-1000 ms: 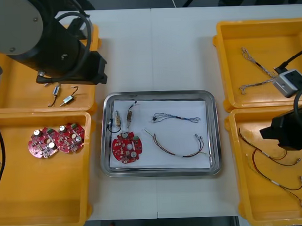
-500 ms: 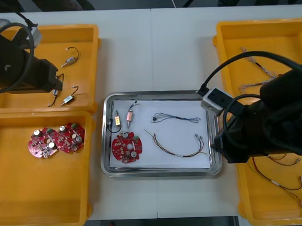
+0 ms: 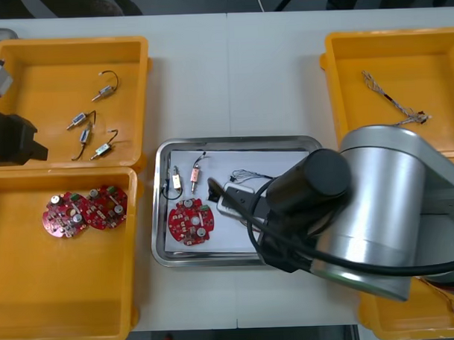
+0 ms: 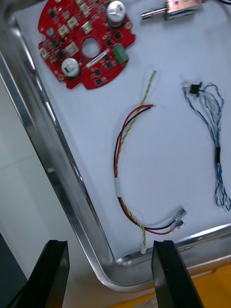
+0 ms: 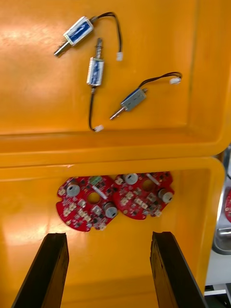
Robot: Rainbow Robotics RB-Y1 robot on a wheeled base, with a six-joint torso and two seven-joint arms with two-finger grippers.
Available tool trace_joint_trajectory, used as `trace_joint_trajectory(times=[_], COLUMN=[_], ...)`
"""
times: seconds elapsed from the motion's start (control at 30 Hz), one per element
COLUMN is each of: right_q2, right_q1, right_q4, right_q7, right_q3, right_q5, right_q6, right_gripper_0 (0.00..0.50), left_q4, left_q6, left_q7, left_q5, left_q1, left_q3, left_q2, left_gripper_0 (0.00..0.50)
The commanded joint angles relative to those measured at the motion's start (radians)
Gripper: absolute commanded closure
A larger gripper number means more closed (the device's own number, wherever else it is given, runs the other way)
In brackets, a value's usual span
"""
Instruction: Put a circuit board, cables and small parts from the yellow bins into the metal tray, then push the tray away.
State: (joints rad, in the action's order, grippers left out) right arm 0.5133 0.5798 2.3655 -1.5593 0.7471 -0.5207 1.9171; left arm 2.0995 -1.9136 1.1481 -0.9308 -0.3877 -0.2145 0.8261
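Right gripper [image 4: 109,262]: jaws released, nothing held, poised above a rounded corner of the shiny rectangular metal tray [image 4: 57,178], whose rim passes between the two fingers. Beyond the jaws, on the tray's white liner, lie the round red circuit board [image 4: 84,45], the red-and-yellow cable [image 4: 117,159], the twisted blue-and-white cable [image 4: 216,154] and a small metal part [image 4: 178,7]; loading appears complete. For the push, lower the fingers outside the rim, contact it squarely near mid-length rather than at the corner, and advance slowly to prevent rotation. Left gripper [image 5: 108,255]: jaws released, idle above the yellow plastic bins [image 5: 96,144].
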Motion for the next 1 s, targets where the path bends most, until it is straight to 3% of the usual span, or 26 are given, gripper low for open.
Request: trace_joint_trajectory(times=[0.03,0.63,1.0], right_q2=[-0.030,-0.018,-0.019], right_q1=[0.061,0.078,0.078], right_q4=[-0.051,-0.198,-0.258], right_q7=[-0.073,-0.117,-0.110], right_q3=[0.107,0.344,0.399], right_q5=[0.014,0.099,0.165], right_q6=[-0.027,-0.267,-0.332], right_gripper_0=[0.000,0.000,0.000], left_q4=[0.048,0.083,0.083], left_q6=[-0.006,-0.006,-0.006], left_q7=[0.096,0.124,0.122], left_q5=[-0.016,0.023,0.017], left_q1=[0.081,0.221,0.233], left_q3=[-0.082,-0.132,-0.132], left_q2=[0.073,0.100,0.100], left_gripper_0=[0.000,0.000,0.000])
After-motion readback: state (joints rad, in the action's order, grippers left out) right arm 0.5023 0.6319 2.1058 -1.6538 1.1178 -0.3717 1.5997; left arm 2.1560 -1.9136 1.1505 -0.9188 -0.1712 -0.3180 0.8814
